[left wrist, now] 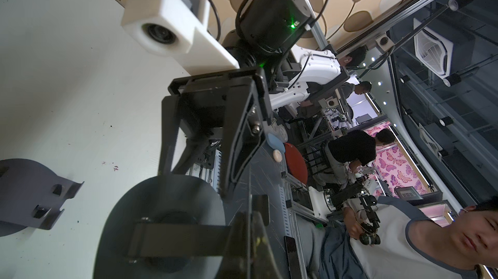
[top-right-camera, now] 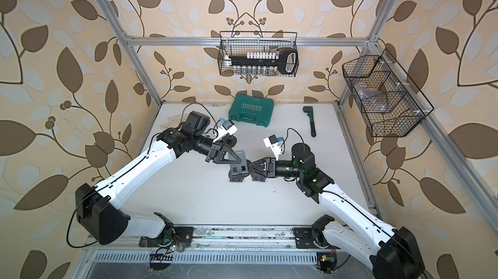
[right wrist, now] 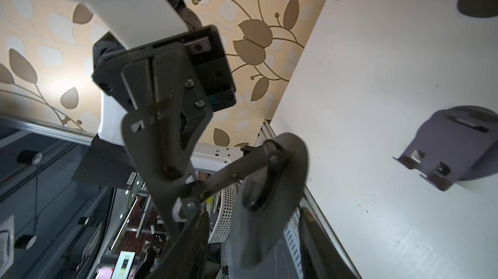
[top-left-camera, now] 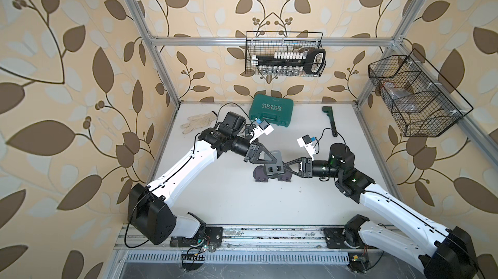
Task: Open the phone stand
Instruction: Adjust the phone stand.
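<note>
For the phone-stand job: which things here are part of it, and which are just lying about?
In the job: phone stand, left hand shut on it, right hand open beside it.
Lying about: spare stand, another stand, green case, glove, green tool, back basket, side basket.

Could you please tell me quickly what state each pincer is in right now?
Left pincer: closed on the phone stand.
Right pincer: open, holding nothing.

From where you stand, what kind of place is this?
Likely a robotics lab cell staged as a workshop: an aluminium frame lines wallpapered walls, a green tool case lies on the table, and people work at other rigs beyond.
</note>
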`<action>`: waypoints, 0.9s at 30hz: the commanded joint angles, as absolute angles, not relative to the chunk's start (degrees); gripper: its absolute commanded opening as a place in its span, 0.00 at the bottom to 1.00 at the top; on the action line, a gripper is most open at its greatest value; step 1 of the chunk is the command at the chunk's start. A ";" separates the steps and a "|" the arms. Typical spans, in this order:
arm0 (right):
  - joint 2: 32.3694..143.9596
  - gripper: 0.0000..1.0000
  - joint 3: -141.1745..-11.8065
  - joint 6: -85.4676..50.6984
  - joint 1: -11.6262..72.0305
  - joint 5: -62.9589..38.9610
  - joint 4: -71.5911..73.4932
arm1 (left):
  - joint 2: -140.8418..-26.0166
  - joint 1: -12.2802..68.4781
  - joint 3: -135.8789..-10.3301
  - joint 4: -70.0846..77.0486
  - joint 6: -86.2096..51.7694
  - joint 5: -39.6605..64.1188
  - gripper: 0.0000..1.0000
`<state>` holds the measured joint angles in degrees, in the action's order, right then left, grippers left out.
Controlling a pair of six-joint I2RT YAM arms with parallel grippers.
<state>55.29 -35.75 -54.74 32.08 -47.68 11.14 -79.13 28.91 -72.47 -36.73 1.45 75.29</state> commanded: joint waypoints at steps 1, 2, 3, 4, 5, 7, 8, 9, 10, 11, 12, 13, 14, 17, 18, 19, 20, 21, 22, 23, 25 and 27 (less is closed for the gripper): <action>56.93 0.49 -37.08 -52.28 32.84 -49.55 10.29 | -78.13 29.35 -74.44 -37.82 3.95 77.87 0.00; 57.57 0.48 -37.17 -51.88 32.99 -49.57 9.92 | -78.20 29.31 -74.53 -37.79 3.94 77.94 0.00; 58.18 0.48 -37.34 -51.49 33.05 -49.65 9.45 | -78.18 29.35 -74.58 -37.79 3.98 77.91 0.00; 58.92 0.47 -37.44 -51.17 33.13 -49.86 9.28 | -78.14 29.37 -74.62 -37.80 3.94 77.96 0.00; 59.62 0.46 -37.53 -50.83 33.13 -50.09 9.05 | -78.05 29.40 -74.77 -37.79 3.88 77.96 0.00; 60.66 0.45 -37.92 -50.10 33.13 -50.36 8.33 | -77.96 29.31 -74.97 -37.88 3.78 78.04 0.00; 61.17 0.44 -38.16 -50.10 33.09 -50.28 7.85 | -77.87 29.34 -74.97 -37.88 3.90 78.12 0.00; 61.66 0.44 -38.42 -48.25 33.08 -50.43 7.41 | -77.80 29.34 -75.10 -37.97 3.96 78.19 0.00; 62.22 0.42 -38.79 -47.59 33.11 -50.62 6.92 | -77.74 29.37 -74.99 -38.06 3.94 78.35 0.00; 62.85 0.40 -39.24 -47.00 33.13 -50.61 6.42 | -77.78 29.37 -74.98 -38.14 4.07 78.63 0.00; 63.32 0.40 -39.61 -46.61 33.05 -50.59 6.22 | -77.86 29.51 -74.90 -38.28 4.11 78.87 0.00; 63.98 0.39 -40.06 -46.34 33.09 -50.75 6.47 | -77.95 29.59 -74.88 -38.47 4.27 79.16 0.00; 64.73 0.39 -40.48 -46.32 33.05 -51.09 6.94 | -78.08 29.76 -74.88 -38.90 4.61 79.27 0.00; 66.87 0.37 -42.05 -46.23 33.13 -52.24 7.91 | -78.53 30.35 -75.34 -40.53 5.95 79.41 0.00; 67.66 0.36 -42.61 -46.31 33.22 -52.50 7.93 | -78.61 30.39 -75.41 -41.04 6.35 79.45 0.00; 68.36 0.34 -43.09 -46.36 33.46 -52.84 8.36 | -78.68 30.43 -75.58 -41.55 6.75 79.29 0.00; 68.93 0.32 -43.23 -46.64 33.86 -53.20 9.05 | -78.81 30.43 -75.59 -41.79 7.01 79.25 0.00; 69.42 0.30 -43.40 -46.89 34.34 -53.50 9.69 | -78.86 30.48 -75.80 -41.79 7.12 79.17 0.00; 69.87 0.28 -43.59 -46.93 34.81 -53.78 9.97 | -78.93 30.48 -75.84 -41.79 7.17 79.02 0.00; 70.36 0.22 -43.69 -46.80 35.35 -53.91 9.78 | -79.08 30.50 -75.98 -41.76 7.33 78.68 0.00; 71.20 0.09 -43.93 -46.76 36.13 -54.07 9.71 | -79.51 30.47 -76.50 -41.80 7.32 78.06 0.00; 71.40 0.00 -43.76 -46.76 36.75 -53.77 9.64 | -79.89 30.45 -76.94 -41.19 6.88 77.29 0.00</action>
<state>70.17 -42.13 -49.34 34.02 -54.43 8.16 -79.26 29.19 -73.28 -44.18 7.07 73.49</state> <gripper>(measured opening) 0.047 0.049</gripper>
